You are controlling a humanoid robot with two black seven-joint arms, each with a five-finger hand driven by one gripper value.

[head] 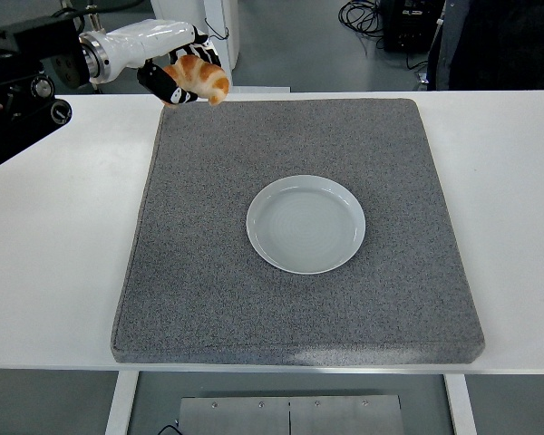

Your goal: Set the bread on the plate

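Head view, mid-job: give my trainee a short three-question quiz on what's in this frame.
1. True or false: the bread lies on the plate.
2. Which robot hand holds the bread? A) left B) right C) neither
3. Fill in: the plate sits on the grey ____, which covers the white table.

Key:
1. False. The plate is empty; the bread is held up near the mat's far-left corner.
2. A. The left robot hand grips it; no right arm shows.
3. mat
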